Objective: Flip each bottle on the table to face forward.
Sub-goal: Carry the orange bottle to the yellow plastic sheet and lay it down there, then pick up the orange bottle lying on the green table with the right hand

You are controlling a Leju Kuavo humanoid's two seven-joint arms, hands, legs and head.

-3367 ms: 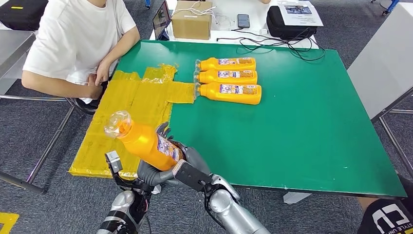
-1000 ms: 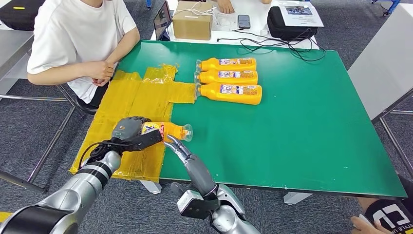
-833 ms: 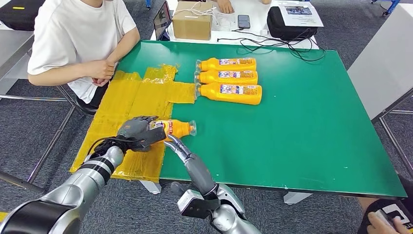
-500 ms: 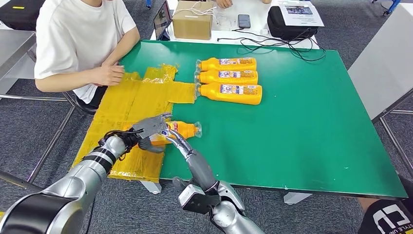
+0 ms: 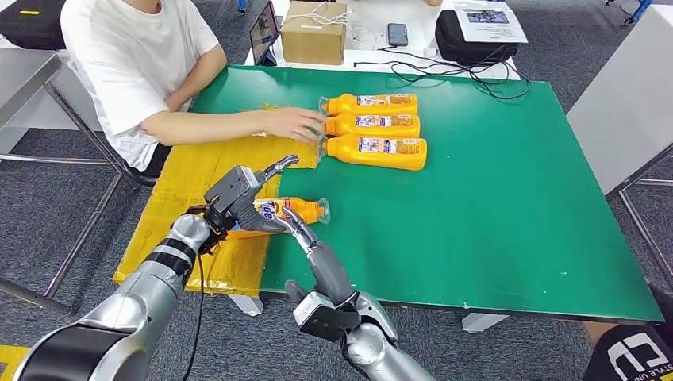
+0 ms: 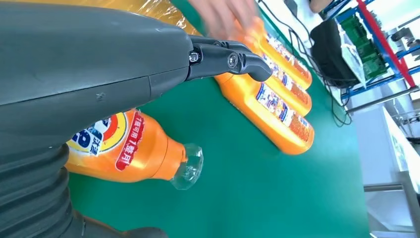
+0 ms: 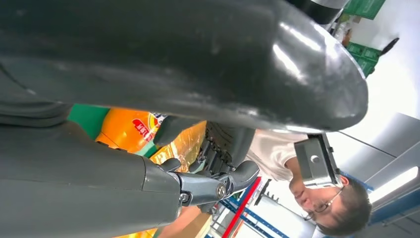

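An orange bottle (image 5: 287, 212) (image 6: 133, 148) lies on its side at the edge of the yellow taped patch (image 5: 198, 171), clear cap toward the right, its red and blue label facing up. My left hand (image 5: 238, 190) (image 6: 99, 74) hovers just over its base with fingers spread, holding nothing. My right hand (image 5: 311, 252) reaches up from the table's front edge, fingers stretched out in the air, clear of the bottle. Three more orange bottles (image 5: 374, 127) (image 6: 277, 99) lie side by side at the back, labels up. The right wrist view shows part of the near bottle (image 7: 128, 130).
A person in a white shirt sits at the left; their hand (image 5: 292, 123) (image 6: 223, 12) reaches to the caps of the back row. The green table (image 5: 492, 222) is bare to the right. A cardboard box (image 5: 313, 32), a black bag (image 5: 472, 40) and cables lie behind.
My left hand set the bottle down on its side, let go and spread its fingers above it. The person's arm stretched across to the back row. My right hand opened and rose.
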